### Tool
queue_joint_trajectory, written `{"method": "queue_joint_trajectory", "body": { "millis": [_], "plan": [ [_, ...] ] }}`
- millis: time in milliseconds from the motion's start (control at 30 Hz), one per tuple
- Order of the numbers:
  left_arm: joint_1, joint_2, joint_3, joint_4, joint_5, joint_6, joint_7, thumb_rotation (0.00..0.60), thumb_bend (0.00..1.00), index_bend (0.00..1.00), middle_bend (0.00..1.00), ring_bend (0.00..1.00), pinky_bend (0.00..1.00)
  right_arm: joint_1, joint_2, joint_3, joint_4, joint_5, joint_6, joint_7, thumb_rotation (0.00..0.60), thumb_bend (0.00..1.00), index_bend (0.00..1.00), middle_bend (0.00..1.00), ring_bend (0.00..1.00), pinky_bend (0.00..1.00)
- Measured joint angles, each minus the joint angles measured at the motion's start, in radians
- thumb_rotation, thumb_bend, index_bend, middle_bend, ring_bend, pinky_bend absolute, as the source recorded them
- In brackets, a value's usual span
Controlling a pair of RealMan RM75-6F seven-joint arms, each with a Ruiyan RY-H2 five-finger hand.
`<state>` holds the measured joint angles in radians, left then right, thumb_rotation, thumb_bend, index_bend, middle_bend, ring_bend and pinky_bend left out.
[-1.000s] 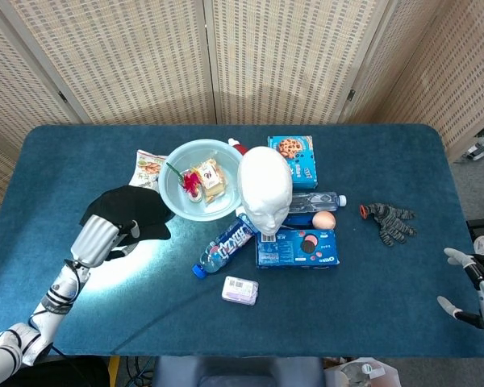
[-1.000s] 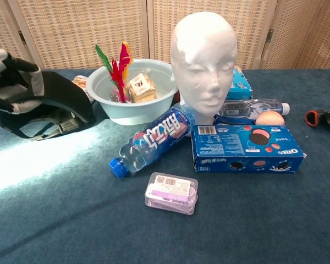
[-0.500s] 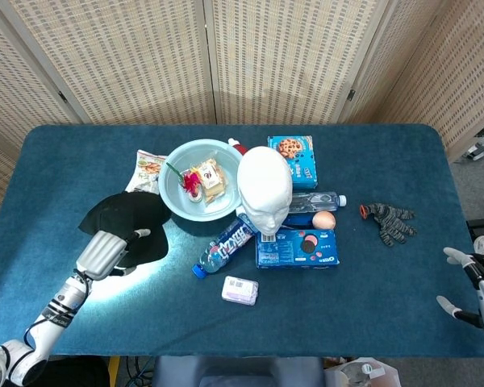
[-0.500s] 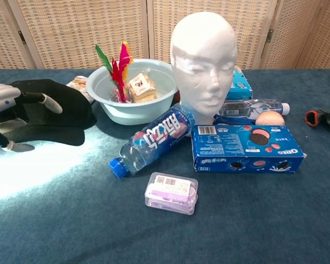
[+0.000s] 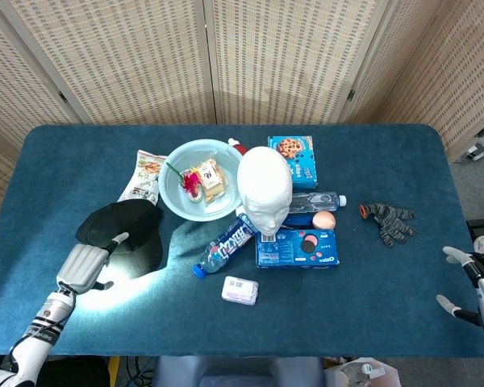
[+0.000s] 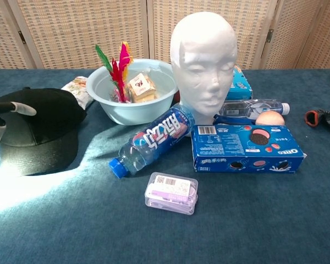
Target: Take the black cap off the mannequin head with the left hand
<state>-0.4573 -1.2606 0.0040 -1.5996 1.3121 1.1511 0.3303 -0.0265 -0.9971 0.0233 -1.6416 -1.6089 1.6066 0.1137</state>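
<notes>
At the near left of the table [image 5: 371,322], fingers [image 5: 115,239] spread and holding nothing: left hand [image 5: 82,267] released, one fingertip just over the near edge of the black cap [image 5: 123,230]. Cap lying flat on the cloth, off the mannequin head [image 5: 264,189], to the left of the bowl [image 5: 180,203]. Rounded crown toward the far side, brim [image 6: 36,159] toward the near side, so long axis running near to far, tilted slightly rightward at the near end. Beyond the cap, a snack packet [image 5: 144,174] at its far edge. Right of the bowl, bare white head upright, facing the near side, with a lying bottle [image 5: 227,243] and a blue biscuit box [image 5: 297,247] at its base. At the near right edge of the table, right hand [image 5: 476,290] with fingers apart, empty, well apart from everything else.
</notes>
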Motion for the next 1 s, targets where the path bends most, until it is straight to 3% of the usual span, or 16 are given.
{"method": "queue_joint_trajectory", "body": {
  "millis": [133, 333, 467, 633, 733, 1000],
  "plan": [
    [0.036, 0.011, -0.009, -0.025, -0.004, 0.063, -0.011, 0.6, 0.0, 0.02, 0.49, 0.59, 0.99, 0.002, 0.0, -0.002, 0.003, 0.007, -0.011, 0.002, 0.6, 0.02, 0.25, 0.36, 0.27, 0.27],
    [0.106, 0.033, -0.017, -0.058, 0.016, 0.174, -0.077, 0.6, 0.0, 0.22, 0.48, 0.57, 0.93, 0.008, -0.001, -0.004, 0.005, 0.016, -0.032, 0.002, 0.6, 0.02, 0.25, 0.36, 0.27, 0.27],
    [0.16, 0.039, -0.019, -0.054, 0.036, 0.249, -0.117, 0.6, 0.0, 0.22, 0.46, 0.52, 0.85, 0.015, -0.006, -0.007, 0.007, 0.022, -0.054, 0.0, 0.6, 0.02, 0.26, 0.36, 0.27, 0.27],
    [0.212, 0.054, -0.015, -0.056, 0.041, 0.296, -0.125, 0.6, 0.0, 0.19, 0.35, 0.37, 0.65, 0.03, -0.016, -0.009, 0.009, 0.021, -0.077, -0.01, 0.6, 0.01, 0.26, 0.36, 0.25, 0.27],
    [0.239, 0.063, -0.012, -0.065, 0.045, 0.324, -0.127, 0.6, 0.0, 0.18, 0.32, 0.33, 0.57, 0.036, -0.019, -0.01, 0.009, 0.013, -0.083, -0.013, 0.6, 0.02, 0.27, 0.35, 0.25, 0.27],
    [0.299, 0.079, 0.009, -0.086, 0.103, 0.386, -0.156, 0.6, 0.0, 0.17, 0.31, 0.32, 0.54, 0.063, -0.024, -0.011, 0.005, -0.002, -0.113, -0.015, 0.6, 0.02, 0.27, 0.35, 0.25, 0.27]
  ]
}}
